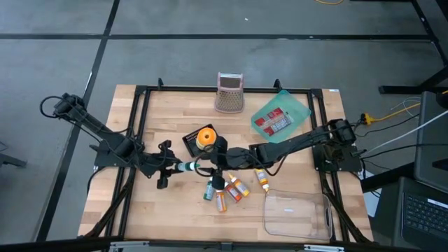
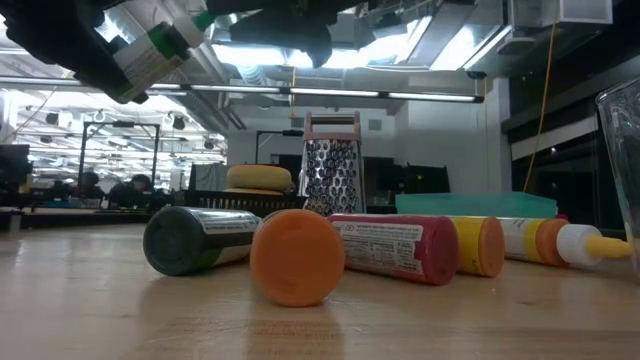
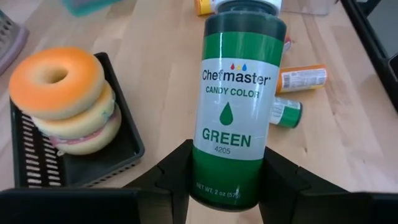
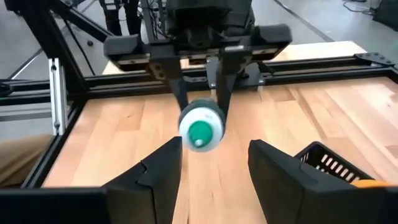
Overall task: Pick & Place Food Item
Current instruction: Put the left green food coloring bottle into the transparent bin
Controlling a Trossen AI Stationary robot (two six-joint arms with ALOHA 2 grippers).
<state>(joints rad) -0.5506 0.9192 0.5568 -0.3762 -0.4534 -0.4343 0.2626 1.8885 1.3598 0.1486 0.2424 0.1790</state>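
Green bottle (image 3: 235,99) pinched in left gripper (image 3: 227,180), long axis aimed cap-first at right gripper (image 4: 214,163), spread, facing it, just beside black tray (image 1: 192,140).

Green candy-colour bottle (image 3: 235,106) (held aloft)

Grey floor (image 1: 210,63) crossed by dark seams around a pale wooden table (image 1: 175,217). Bright ceiling lights (image 2: 270,55) overhead; distant desks (image 2: 60,205) behind.
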